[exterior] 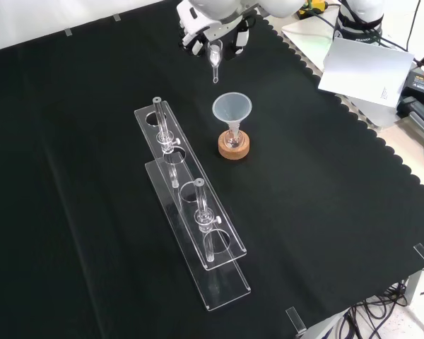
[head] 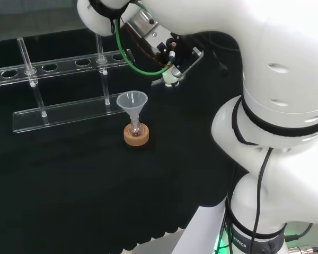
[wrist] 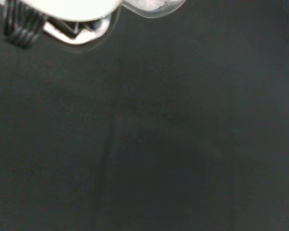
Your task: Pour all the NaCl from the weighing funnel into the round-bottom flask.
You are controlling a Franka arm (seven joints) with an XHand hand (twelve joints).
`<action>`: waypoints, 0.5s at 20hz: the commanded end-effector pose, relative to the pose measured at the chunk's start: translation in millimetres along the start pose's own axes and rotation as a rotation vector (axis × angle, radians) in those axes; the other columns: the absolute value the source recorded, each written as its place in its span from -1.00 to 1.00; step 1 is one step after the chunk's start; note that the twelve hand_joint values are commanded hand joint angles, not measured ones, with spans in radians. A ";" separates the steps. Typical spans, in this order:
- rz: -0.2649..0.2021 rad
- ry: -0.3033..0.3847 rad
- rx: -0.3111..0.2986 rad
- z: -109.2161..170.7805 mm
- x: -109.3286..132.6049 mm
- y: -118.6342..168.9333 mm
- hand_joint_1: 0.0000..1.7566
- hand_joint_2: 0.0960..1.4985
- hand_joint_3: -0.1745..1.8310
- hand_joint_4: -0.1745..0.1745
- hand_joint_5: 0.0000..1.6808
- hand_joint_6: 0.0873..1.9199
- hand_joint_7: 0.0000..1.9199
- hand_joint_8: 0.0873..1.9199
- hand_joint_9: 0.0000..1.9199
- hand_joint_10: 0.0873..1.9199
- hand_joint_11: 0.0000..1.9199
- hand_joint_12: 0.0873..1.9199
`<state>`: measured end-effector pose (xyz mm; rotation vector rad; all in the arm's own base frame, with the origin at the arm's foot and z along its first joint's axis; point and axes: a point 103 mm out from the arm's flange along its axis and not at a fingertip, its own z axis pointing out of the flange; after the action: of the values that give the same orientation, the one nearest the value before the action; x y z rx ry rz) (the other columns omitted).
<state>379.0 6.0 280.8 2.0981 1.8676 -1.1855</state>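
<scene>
You have the weighing funnel [exterior: 215, 60] in the hand [exterior: 210, 32]: in the front view it hangs spout-down from the fingers, which close around its upper part, above and a little beyond the target. Treat it as light, thin and brittle, probably slick as well; your hold belongs on the wide body, well clear of the spout, so nothing blocks the outflow. Whether salt remains inside, you cannot tell from here.

The round-bottom flask [exterior: 233, 140] sits on a cork ring [exterior: 234, 148] on the surface [exterior: 325, 212], with a clear funnel [exterior: 232, 109] standing in its neck. That stack is top-heavy, so a knock from the spout could tip it. In the head view the funnel [head: 132, 101] lies down and left of the hand [head: 170, 58], well apart. A clear rack [exterior: 191, 212] stands beside the flask.
</scene>
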 end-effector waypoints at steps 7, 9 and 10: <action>-0.118 0.043 -0.072 -17.5 41.2 -7.5 0.26 -0.22 -0.07 1.00 0.41 -0.14 -0.38 -0.37 -0.09 -0.66 -0.19 0.08; -0.121 0.030 -0.063 -16.1 44.5 -6.5 0.26 -0.22 -0.07 1.00 0.41 -0.14 -0.38 -0.37 -0.09 -0.66 -0.19 0.08; -0.119 0.012 -0.060 -15.6 46.7 -6.3 0.26 -0.22 -0.07 1.00 0.41 -0.14 -0.38 -0.37 -0.09 -0.66 -0.19 0.08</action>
<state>376.9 53.1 275.2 1.9871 2.0243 -1.1028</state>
